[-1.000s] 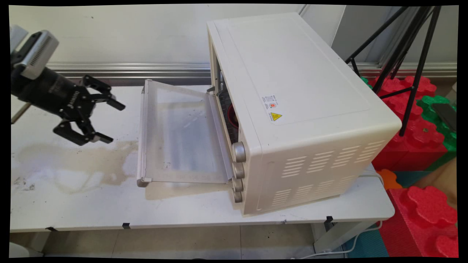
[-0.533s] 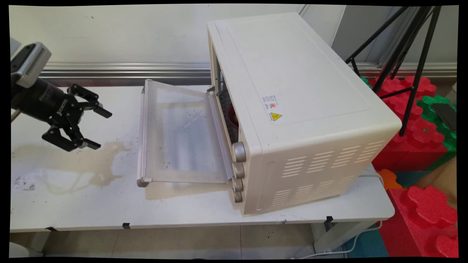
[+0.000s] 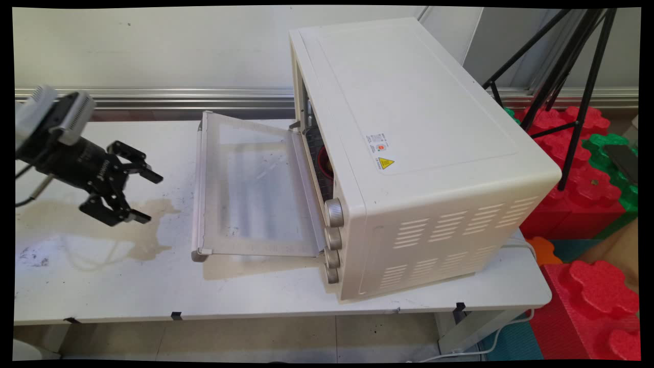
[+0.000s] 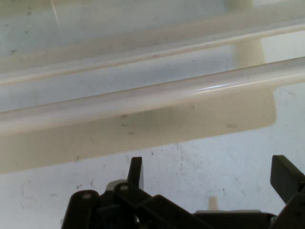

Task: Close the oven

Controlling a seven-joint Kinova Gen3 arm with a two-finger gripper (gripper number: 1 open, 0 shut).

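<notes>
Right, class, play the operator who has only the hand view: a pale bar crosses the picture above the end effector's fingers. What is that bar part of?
Observer: It is the handle on the door of a white toaster oven; the door is dropped open toward the end effector.
Operator: Am I touching it?
Observer: No. The main view shows a strip of table between the open end effector and the handle.
Operator: Is anything inside the oven?
Observer: A red object shows through the opening; I cannot tell what it is.
</notes>
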